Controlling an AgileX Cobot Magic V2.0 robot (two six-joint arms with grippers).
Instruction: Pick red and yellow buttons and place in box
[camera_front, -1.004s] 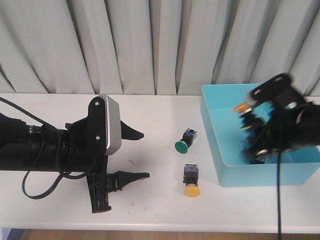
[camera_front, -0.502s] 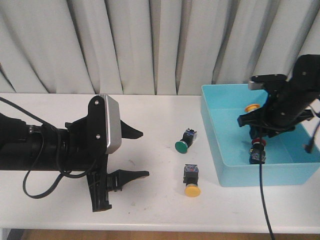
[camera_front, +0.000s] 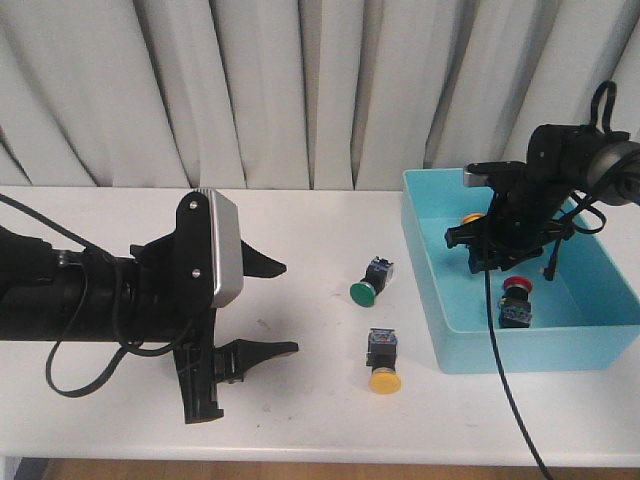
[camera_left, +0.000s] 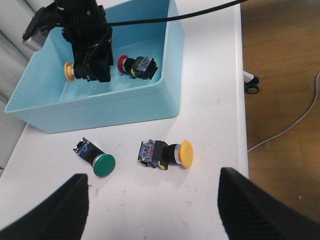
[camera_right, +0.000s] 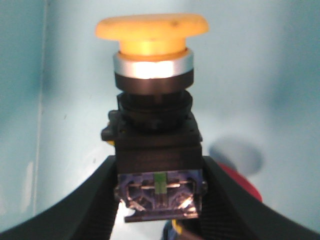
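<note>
My right gripper (camera_front: 492, 243) is inside the turquoise box (camera_front: 440, 330), shut on the black body of a yellow button (camera_right: 152, 95) whose cap (camera_front: 471, 218) points toward the box's back wall. A red button (camera_front: 516, 298) lies on the box floor near the front wall; it also shows in the left wrist view (camera_left: 136, 65). Another yellow button (camera_front: 384, 366) lies on the white table in front of the box's left corner, seen too in the left wrist view (camera_left: 167, 153). My left gripper (camera_front: 278, 308) is open and empty, well left of it.
A green-capped button (camera_front: 370, 283) lies on the table between my left gripper and the box, seen also in the left wrist view (camera_left: 95, 159). Grey curtains hang behind the table. The table's front edge runs close below the loose yellow button.
My right gripper has swung left and farther back inside the box, still holding the yellow button. The red button lies still on the box floor. The left arm has not moved.
</note>
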